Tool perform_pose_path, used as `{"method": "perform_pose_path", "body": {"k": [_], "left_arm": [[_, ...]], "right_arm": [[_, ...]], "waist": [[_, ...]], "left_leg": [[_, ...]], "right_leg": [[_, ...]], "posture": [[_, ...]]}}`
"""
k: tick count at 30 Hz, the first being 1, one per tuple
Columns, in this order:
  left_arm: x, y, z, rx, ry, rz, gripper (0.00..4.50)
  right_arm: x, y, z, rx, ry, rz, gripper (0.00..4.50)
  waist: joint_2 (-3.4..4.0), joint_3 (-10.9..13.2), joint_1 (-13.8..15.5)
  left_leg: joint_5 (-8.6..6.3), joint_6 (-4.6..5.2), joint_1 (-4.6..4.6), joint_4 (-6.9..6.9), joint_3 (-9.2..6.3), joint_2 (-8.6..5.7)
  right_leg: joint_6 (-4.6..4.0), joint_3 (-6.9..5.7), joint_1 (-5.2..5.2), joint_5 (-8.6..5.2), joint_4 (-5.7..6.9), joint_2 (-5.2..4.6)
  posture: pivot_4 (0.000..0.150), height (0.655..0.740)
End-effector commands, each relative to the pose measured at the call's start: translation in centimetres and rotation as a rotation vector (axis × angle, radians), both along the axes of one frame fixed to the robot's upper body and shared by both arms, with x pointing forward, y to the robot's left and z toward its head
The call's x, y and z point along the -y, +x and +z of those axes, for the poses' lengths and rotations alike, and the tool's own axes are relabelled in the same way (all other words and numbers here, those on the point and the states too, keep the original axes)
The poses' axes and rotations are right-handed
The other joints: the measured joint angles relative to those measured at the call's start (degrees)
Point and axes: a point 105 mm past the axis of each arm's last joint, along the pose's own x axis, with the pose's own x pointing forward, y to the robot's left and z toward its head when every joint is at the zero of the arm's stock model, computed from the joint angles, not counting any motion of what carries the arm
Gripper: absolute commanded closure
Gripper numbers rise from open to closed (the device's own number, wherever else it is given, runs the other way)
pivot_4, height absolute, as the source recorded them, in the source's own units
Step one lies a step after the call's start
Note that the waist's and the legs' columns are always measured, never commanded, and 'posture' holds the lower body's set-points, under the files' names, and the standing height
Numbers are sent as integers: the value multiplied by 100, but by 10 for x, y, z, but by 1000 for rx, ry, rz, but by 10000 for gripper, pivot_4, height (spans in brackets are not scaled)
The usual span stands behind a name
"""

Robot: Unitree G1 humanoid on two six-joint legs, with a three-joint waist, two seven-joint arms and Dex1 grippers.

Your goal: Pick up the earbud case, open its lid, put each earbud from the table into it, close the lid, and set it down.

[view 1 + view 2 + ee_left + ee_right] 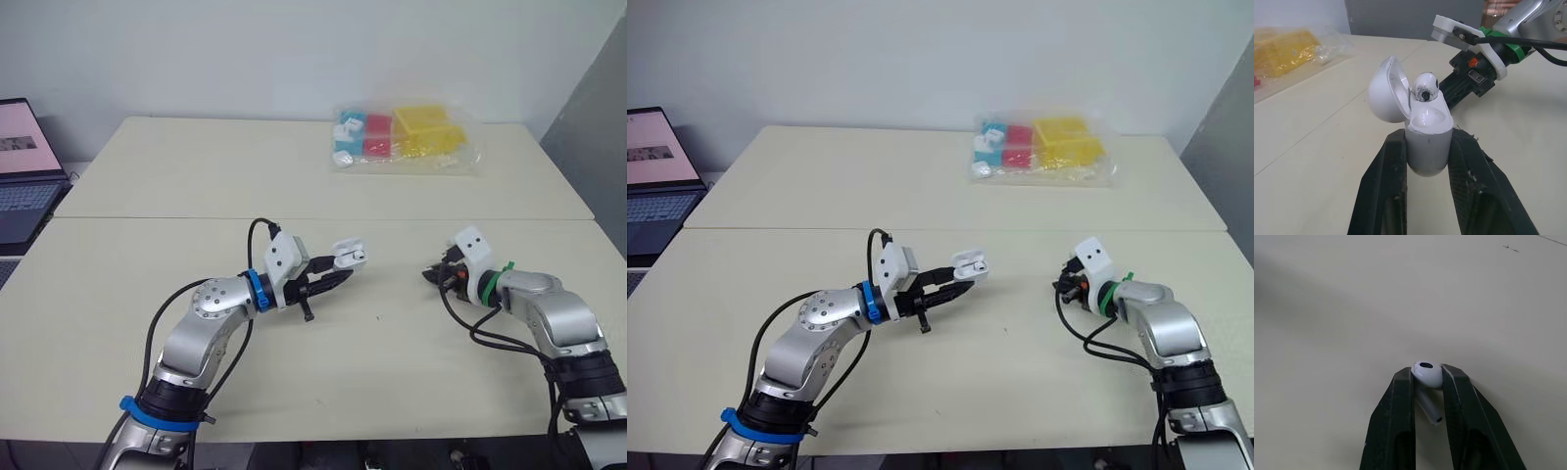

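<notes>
Both arms bent; left pincer clasping case, right pincer earbud.

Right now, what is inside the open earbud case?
One earbud stands in the earbud case, head up beside the raised lid; its stem is hidden inside. The other well looks empty.

Both arms bend inward, left gripper clamped on the earbud case, right gripper pinching an earbud.

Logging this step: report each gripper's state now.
Left gripper: shut on the open earbud case, one earbud seated inside.
Right gripper: shut on the other earbud.
</notes>
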Motion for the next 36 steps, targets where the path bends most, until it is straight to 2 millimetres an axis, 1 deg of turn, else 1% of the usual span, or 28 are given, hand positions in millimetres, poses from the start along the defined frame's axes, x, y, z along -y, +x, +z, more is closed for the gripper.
{"method": "perform_pose_path", "body": {"k": [1, 4, 6, 7, 8, 10, 12, 14, 15, 16, 19, 21, 28, 30, 31, 33, 36], "left_arm": [[2, -6, 12, 51, -13, -25, 37255], [2, -6, 13, 51, -12, -26, 37255], [1, -7, 12, 48, -9, -27, 37255], [0, -8, 12, 44, -6, -28, 37255], [0, -9, 11, 40, -4, -31, 37255], [0, -11, 10, 34, 0, -36, 37255], [0, -13, 8, 31, 4, -41, 37255], [-1, -17, 7, 26, 11, -42, 37255], [-1, -18, 6, 25, 14, -42, 37255], [-2, -19, 6, 22, 17, -39, 37255], [-4, -20, 6, 17, 19, -34, 37255], [-4, -21, 6, 14, 19, -33, 37255], [-6, -25, 4, 3, 27, -31, 37255], [-6, -25, 4, 1, 28, -30, 37255], [-6, -25, 4, 2, 28, -30, 37255], [-6, -25, 4, 0, 28, -30, 37255], [-6, -26, 3, -5, 30, -32, 37255]], "right_arm": [[-2, -6, 18, 51, -16, 64, 40845], [-4, -13, 22, 56, -40, 123, 40846], [-7, -31, 27, 53, -112, 281, 40846], [-8, -47, 28, 38, -169, 403, 40846], [-5, -63, 27, -1, -216, 514, 40846], [2, -80, 23, -59, -277, 633, 40846], [10, -86, 17, -91, -329, 678, 40846], [26, -92, 5, -164, -423, 749, 40846], [32, -94, 2, -190, -452, 773, 40846], [36, -91, 0, -190, -478, 780, 40846], [40, -80, 0, -170, -495, 764, 40846], [42, -76, -1, -168, -517, 766, 40846], [45, -72, -2, -197, -538, 768, 40846], [48, -76, -4, -230, -539, 781, 40846], [48, -74, -4, -218, -550, 779, 40846], [49, -73, -4, -210, -559, 785, 33350], [48, -73, -2, -206, -555, 786, 23726]], "waist": [[0, 0, 0], [0, 0, 0], [6, 4, 5], [10, 4, 18], [11, 5, 24], [11, 5, 14], [5, 3, 4], [5, 4, -17], [5, 4, -18], [5, 4, -19], [5, 4, -31], [5, 4, -29], [5, 4, -10], [5, 4, -5], [5, 4, -2], [5, 4, 1], [5, 4, 1]], "left_leg": [[0, 0, 0, 0, 0, 0], [0, 0, 0, 0, 0, 0], [0, 0, 0, 0, -1, 0], [0, 0, -3, 0, -2, -2], [0, 0, -4, 0, -3, -2], [0, 0, -3, -1, -3, -4], [0, 0, 3, 1, -1, -1], [0, 0, 14, 2, 2, 0], [0, 0, 20, 2, 7, -1], [0, 0, 25, 2, 8, -1], [1, 0, 35, 2, 11, 2], [1, 0, 36, 4, 10, 2], [1, -1, 31, 4, 11, 1], [1, -1, 34, 4, 10, 0], [1, -1, 33, 5, 11, 0], [1, -1, 34, 8, 11, 0], [1, -1, 36, 8, 10, 1]], "right_leg": [[0, 0, 0, 0, 0, 0], [0, 0, -1, 0, 0, 0], [0, -2, 0, 0, -1, 0], [0, -2, -2, 0, -2, -1], [1, -4, -1, -1, -5, -1], [2, -5, 0, -1, -10, -2], [2, -4, 7, -1, -11, -2], [1, 0, 10, -1, -6, -2], [1, 2, 11, 0, 0, -1], [1, 2, 13, 0, 2, -1], [-4, 2, 14, 3, 10, 2], [-4, 3, 15, 3, 14, 3], [-3, 7, 15, 3, 5, -1], [-1, 8, 16, 4, 6, -2], [-1, 7, 16, 4, 6, -2], [-1, 7, 19, 4, 8, -2], [-1, 6, 21, 4, 9, -2]], "posture": [[1500, 7358], [1500, 7358], [1500, 7358], [1500, 7358], [1500, 7358], [1500, 7358], [1500, 7358], [1500, 7358], [1500, 7358], [1500, 7358], [1500, 7358], [1500, 7358], [1500, 7358], [1500, 7358], [1500, 7358], [1500, 7358], [1500, 7358]]}}
